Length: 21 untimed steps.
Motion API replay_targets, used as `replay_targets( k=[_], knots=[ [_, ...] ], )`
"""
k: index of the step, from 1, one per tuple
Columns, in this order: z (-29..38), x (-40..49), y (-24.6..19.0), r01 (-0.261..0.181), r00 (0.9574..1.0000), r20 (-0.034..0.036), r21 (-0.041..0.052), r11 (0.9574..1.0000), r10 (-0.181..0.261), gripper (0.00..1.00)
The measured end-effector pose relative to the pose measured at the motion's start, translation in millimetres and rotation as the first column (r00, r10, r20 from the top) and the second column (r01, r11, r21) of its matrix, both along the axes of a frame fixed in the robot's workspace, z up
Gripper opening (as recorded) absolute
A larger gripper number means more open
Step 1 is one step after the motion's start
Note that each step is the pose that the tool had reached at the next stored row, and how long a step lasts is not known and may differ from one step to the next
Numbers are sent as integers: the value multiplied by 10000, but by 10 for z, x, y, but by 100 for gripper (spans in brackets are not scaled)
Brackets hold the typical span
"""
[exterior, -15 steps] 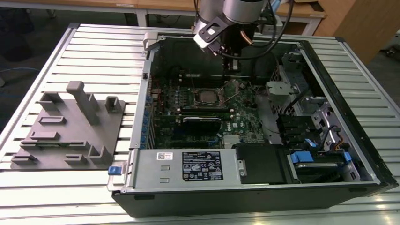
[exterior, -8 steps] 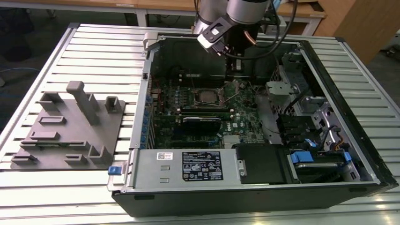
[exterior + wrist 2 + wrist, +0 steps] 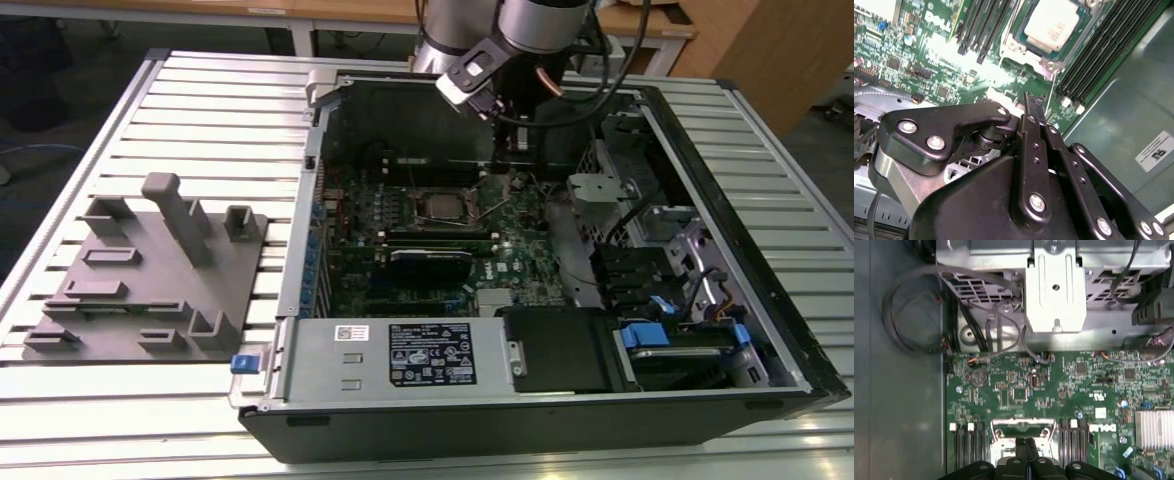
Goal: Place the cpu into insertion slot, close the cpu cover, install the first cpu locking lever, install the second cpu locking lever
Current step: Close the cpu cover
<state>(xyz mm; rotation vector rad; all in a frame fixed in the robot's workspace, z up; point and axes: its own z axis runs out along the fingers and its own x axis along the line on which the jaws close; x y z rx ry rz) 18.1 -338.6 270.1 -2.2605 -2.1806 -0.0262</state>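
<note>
Above the motherboard (image 3: pixel 1019 385), the hand (image 3: pixel 1026 444) has its fingers together. The second wrist view shows the cpu (image 3: pixel 1051 24) in the insertion slot (image 3: pixel 1015 49); in the first wrist view the hand partly hides that slot.

Robotics lab or engineering workshop. A table (image 3: pixel 200 90) topped with slatted aluminium profiles carries a desktop computer case (image 3: pixel 534 425) lying on its side with the side panel off, leaving its green motherboard (image 3: pixel 521 235), cables and drive bays exposed. Beside the case, on the exterior view's left, sits a grey fixture plate (image 3: pixel 147 270) with upright holders. An industrial robot arm (image 3: pixel 534 25) hangs over the open case, its black pincer (image 3: pixel 1026 442) just above the board. Plain wooden desks (image 3: pixel 360 12) stand behind the table.
</note>
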Motion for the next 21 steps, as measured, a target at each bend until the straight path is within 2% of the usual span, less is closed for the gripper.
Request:
replay_targets(
  k=[16,20,21],
  knots=[
    [-45,313,28,0,10000,0,0,10000,0,10],
    [-96,360,35,0,10000,0,0,10000,0,10],
    [-129,368,35,-1,10000,0,0,10000,1,10]
  ],
)
